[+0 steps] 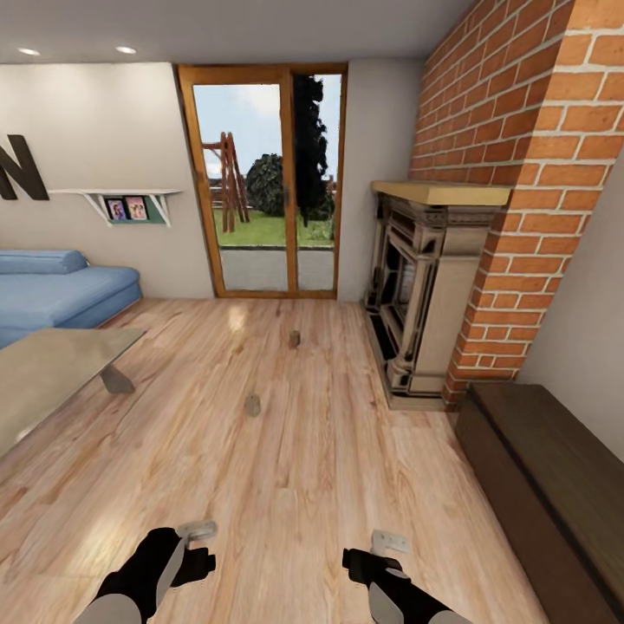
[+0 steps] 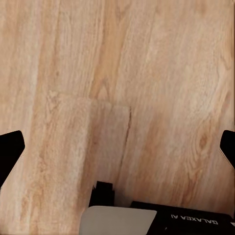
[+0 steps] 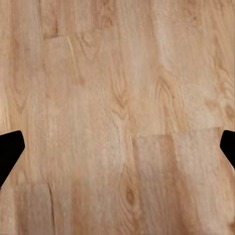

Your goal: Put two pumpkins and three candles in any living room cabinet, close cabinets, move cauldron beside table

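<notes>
Two small stubby candles on the wooden floor (image 1: 286,468), out in the open middle of the room. Nearer candle (image 1: 252,405) straight ahead, a little toward the left side. Farther candle (image 1: 295,339) beyond it, closer to the glass door (image 1: 260,182), near the fireplace (image 1: 416,303). Both standing upright, well apart from each other.

Dark-brown cabinet (image 1: 555,485) low along the right wall, just this side of the brick chimney, looking shut. Glass-topped table (image 1: 52,373) at the left, with the blue sofa (image 1: 52,290) behind it.

Left gripper (image 1: 198,530) and right gripper (image 1: 390,542) held low in front, both pointing down at bare floor. Dark fingertips (image 2: 11,147) far apart at the sides of the left wrist view, so wide open, nothing held. Same on the right wrist view, fingertips (image 3: 11,149) spread wide, nothing held.

Nearer candle well ahead of both grippers, too far to reach from here. Probably closer to the left gripper than the right. Likely next: roll forward, then pick it up with the left one. Small and easy to knock over, so slowly.
</notes>
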Robot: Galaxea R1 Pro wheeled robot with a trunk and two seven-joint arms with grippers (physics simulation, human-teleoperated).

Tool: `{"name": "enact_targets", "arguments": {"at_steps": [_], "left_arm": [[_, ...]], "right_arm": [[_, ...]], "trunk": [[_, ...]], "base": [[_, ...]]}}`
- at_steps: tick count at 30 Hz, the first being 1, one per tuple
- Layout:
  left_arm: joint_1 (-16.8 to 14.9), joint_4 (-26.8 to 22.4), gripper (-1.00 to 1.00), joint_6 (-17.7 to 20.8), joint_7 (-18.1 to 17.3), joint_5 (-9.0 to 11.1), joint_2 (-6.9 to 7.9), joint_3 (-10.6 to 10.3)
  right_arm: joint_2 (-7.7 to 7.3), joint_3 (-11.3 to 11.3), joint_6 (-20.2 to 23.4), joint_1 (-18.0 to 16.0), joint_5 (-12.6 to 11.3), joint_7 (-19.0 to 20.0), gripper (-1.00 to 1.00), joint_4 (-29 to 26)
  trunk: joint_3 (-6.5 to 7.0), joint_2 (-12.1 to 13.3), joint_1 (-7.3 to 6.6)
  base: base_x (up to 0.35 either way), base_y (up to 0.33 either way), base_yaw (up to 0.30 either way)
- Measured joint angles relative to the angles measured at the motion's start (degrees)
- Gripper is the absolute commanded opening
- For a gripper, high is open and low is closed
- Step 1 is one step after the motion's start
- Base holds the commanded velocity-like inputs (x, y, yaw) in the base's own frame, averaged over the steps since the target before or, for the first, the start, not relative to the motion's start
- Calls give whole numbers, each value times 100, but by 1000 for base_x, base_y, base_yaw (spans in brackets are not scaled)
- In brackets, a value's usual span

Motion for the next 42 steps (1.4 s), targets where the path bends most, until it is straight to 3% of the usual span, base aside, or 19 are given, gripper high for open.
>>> {"name": "enact_targets", "arguments": {"at_steps": [42], "left_arm": [[0, 0, 100, -6, 0, 6, 35, 5]], "right_arm": [[0, -8, 0, 0, 7, 0, 100, 0]], "trunk": [[0, 0, 0]], "base": [[329, 0, 0]]}}
